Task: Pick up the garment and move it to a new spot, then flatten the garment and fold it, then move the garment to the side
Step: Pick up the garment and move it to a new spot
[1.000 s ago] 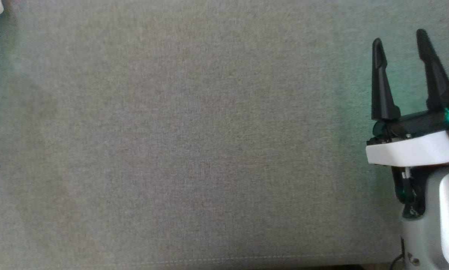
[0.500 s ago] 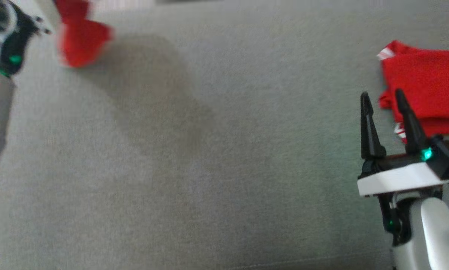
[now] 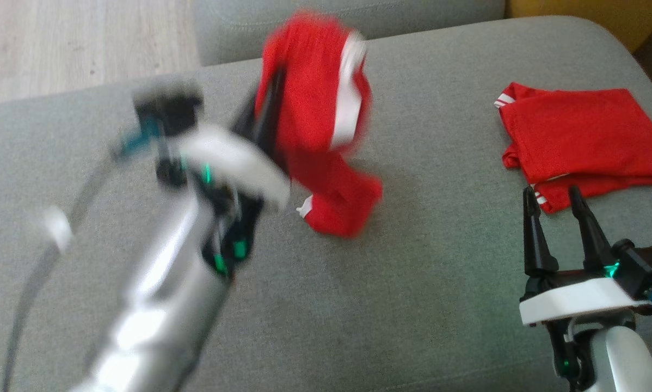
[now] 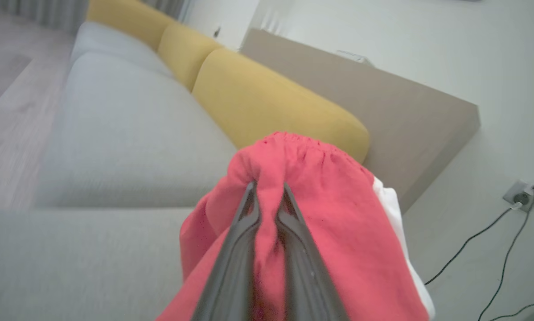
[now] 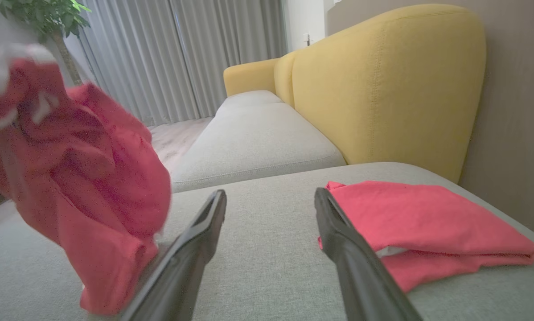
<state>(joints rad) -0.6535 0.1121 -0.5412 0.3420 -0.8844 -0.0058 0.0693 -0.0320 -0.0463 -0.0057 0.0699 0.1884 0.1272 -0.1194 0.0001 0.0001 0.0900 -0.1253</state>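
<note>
Head view shows a grey sofa seat (image 3: pixel 413 305). Over its middle hangs a red, white-striped garment (image 3: pixel 315 120), pinched between the closed fingers of the left gripper (image 4: pixel 269 189). A folded red cloth (image 3: pixel 582 130) lies far right. Beside it, the right gripper (image 3: pixel 552 191) gapes empty.

1. Home, living room.
2. Big sofa: wide grey fabric seat (image 3: pixel 440 305), seam stitching along the edge, a second grey seat section beyond it.
3. Plump yellow back cushions (image 5: pixel 383 89) run along the sofa's back, domestic upholstery.
4. Floor-length grey curtains (image 5: pixel 182 58) hang pleated at the far end.
5. Leafy potted plant (image 5: pixel 35 13) stands beside the curtains; pot not visible.
6. Pale wood-plank floor (image 3: pixel 86 43) beside the sofa.
7. Plain white wall with a socket (image 4: pixel 519 196), dark cable (image 4: pixel 467 243) plugged in and trailing down.
8. Grey-brown panel (image 4: pixel 405 116) behind the cushions.
</note>
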